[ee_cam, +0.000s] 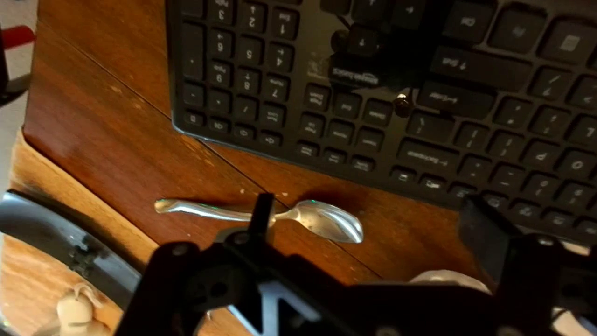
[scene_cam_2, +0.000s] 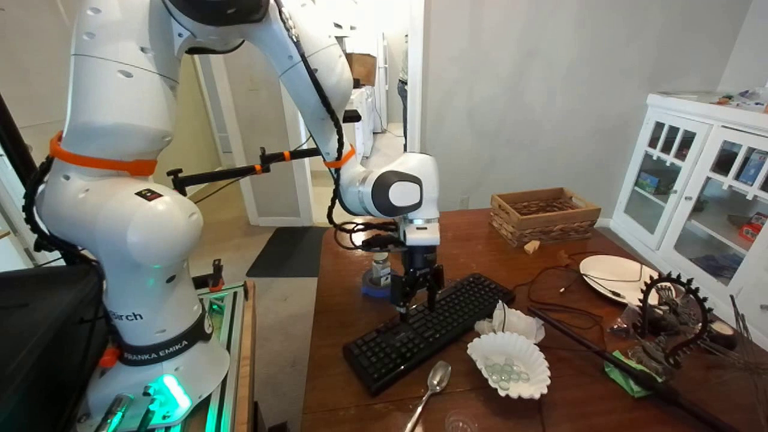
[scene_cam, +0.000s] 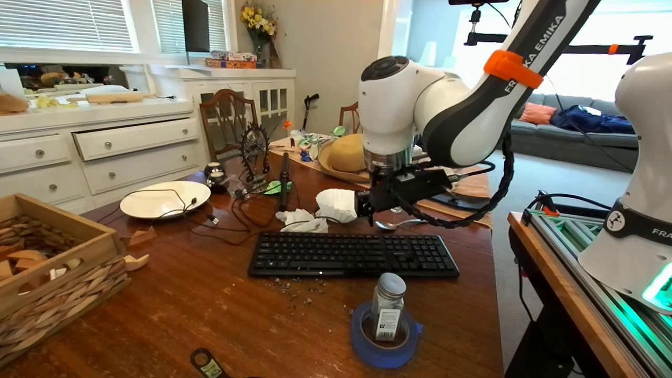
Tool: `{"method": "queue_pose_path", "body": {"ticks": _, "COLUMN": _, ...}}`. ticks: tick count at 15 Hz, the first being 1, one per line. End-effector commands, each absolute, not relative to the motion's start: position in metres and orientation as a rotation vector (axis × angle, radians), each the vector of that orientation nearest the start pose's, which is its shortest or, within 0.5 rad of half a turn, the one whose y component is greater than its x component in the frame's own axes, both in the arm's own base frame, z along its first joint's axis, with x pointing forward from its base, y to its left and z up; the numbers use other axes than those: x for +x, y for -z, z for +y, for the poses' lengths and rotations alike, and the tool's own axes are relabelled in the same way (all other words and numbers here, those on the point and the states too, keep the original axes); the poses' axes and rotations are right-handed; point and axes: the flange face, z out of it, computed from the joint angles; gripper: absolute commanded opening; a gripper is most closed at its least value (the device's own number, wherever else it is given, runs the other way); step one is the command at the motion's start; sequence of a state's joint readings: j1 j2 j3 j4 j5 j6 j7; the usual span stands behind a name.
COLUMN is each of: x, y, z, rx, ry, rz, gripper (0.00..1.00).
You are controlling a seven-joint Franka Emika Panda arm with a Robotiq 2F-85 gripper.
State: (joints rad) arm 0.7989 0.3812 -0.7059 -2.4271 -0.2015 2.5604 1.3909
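My gripper (scene_cam_2: 418, 307) points down over the black keyboard (scene_cam_2: 384, 354), its jaws wide apart with nothing held between them. In the wrist view, the gripper (ee_cam: 368, 210) shows a finger at either side. A silver spoon (ee_cam: 326, 220) appears in the gap, but it rests on the wooden table below, beside the keyboard (ee_cam: 345, 135). A fluted white bowl (scene_cam_2: 537, 360) holding clear glass beads stands near the spoon; only its edge (ee_cam: 450, 276) peeks out in the wrist view. On the keyboard's opposite side, a glass jar (scene_cam: 387, 310) with a grey lid stands inside a blue tape roll (scene_cam: 386, 358).
Crumpled white paper (scene_cam: 304, 220) lies by the bowl. A white plate (scene_cam: 157, 212) with cables across it, a dark spiked ornament (scene_cam: 255, 152) and a black rod (scene_cam_2: 630, 372) are farther along. A woven basket (scene_cam: 94, 294) sits at one end; a straw hat (scene_cam: 346, 153) lies behind.
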Motion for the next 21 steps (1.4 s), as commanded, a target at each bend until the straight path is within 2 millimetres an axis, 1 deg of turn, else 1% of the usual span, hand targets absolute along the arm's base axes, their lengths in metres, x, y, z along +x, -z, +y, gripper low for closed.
{"method": "queue_pose_path", "body": {"ticks": 1, "x": 0.478, "y": -0.173, "z": 0.004, "rx": -2.786, "ry": 0.031, "rz": 2.067, "gripper": 1.0}}
{"method": "queue_pose_path", "body": {"ticks": 3, "x": 0.488, "y": -0.173, "z": -0.009, "rx": -2.659, "ry": -0.03, "rz": 2.156, "gripper": 1.0}}
{"method": "queue_pose_path", "body": {"ticks": 4, "x": 0.481, "y": -0.169, "z": -0.003, "rx": -2.771, "ry": 0.043, "rz": 2.061, "gripper": 1.0}}
{"method": "queue_pose_path", "body": {"ticks": 6, "x": 0.485, "y": -0.168, "z": -0.011, "rx": -2.772, "ry": 0.036, "rz": 2.055, "gripper": 1.0}}
{"method": "queue_pose_path", "body": {"ticks": 7, "x": 0.485, "y": -0.167, "z": -0.011, "rx": -2.777, "ry": 0.035, "rz": 2.051, "gripper": 1.0}}
{"method": "queue_pose_path", "body": {"ticks": 12, "x": 0.484, "y": -0.166, "z": -0.005, "rx": -2.782, "ry": 0.037, "rz": 2.042, "gripper": 1.0}}
{"method": "queue_pose_path", "body": {"ticks": 13, "x": 0.483, "y": -0.167, "z": -0.005, "rx": -2.821, "ry": 0.054, "rz": 1.979, "gripper": 1.0}}
{"method": "queue_pose_path", "body": {"ticks": 15, "x": 0.483, "y": -0.166, "z": -0.008, "rx": -2.872, "ry": 0.075, "rz": 1.911, "gripper": 1.0}}
{"method": "queue_pose_path", "body": {"ticks": 18, "x": 0.497, "y": -0.172, "z": -0.016, "rx": -2.909, "ry": 0.117, "rz": 1.824, "gripper": 1.0}}
{"method": "queue_pose_path", "body": {"ticks": 21, "x": 0.516, "y": -0.18, "z": -0.015, "rx": -2.923, "ry": 0.164, "rz": 1.749, "gripper": 1.0}}
